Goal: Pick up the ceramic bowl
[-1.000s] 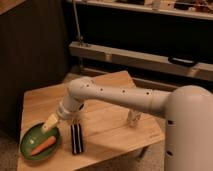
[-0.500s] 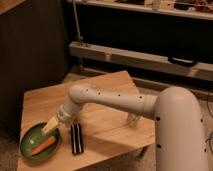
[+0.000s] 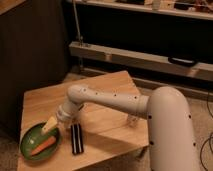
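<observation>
Gripper: the gripper point(image 3: 49, 126) hangs over the far right rim of the ceramic bowl point(image 3: 30, 141), jaws spread wide, nothing grasped.
Arm: white arm point(image 3: 107, 102) reaches from the robot's body at the near right across to the left.
Bowl position: near left corner of the bench point(image 3: 107, 134), sitting flat on the wood.
Contents: an orange piece, likely a carrot point(image 3: 44, 145), lies inside the bowl toward its near side.
Handling, as judged: rigid and glazed, so probably slippery; weighty for its size; liable to chip or break if dropped.
Hold point, as judged: the rim at the far right, one finger inside and one outside, clear of the carrot. The bowl should be kept level so the contents do not slide.
Neighbour: a black bar-shaped object point(image 3: 76, 138) lies just right of the bowl, apart from it, and may crowd the outer finger.
Surface: low bench of light wood, flat and smooth.
Room: dim. A dark cabinet point(image 3: 30, 45) stands at the far left, a metal rail point(image 3: 140, 57) runs along the far side, and bare floor point(image 3: 199, 102) shows at the right.
</observation>
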`<action>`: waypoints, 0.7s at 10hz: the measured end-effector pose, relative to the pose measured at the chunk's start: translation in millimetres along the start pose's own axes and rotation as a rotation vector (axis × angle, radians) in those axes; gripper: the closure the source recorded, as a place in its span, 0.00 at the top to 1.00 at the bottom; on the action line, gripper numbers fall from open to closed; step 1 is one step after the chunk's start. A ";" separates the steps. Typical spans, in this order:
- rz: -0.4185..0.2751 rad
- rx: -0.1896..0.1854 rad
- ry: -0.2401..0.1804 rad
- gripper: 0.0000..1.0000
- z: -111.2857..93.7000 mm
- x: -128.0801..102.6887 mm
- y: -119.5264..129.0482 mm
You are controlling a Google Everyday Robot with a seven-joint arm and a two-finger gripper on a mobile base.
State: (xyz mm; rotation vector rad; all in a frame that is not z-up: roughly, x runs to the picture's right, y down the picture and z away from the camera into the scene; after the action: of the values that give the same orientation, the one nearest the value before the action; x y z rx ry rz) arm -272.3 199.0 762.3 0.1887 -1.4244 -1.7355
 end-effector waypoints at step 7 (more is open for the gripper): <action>-0.039 -0.004 -0.027 0.70 16.8 20.2 -0.2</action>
State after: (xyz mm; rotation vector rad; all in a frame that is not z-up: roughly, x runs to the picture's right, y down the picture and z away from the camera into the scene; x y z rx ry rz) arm -294.9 197.5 775.6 0.1927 -1.4456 -1.7791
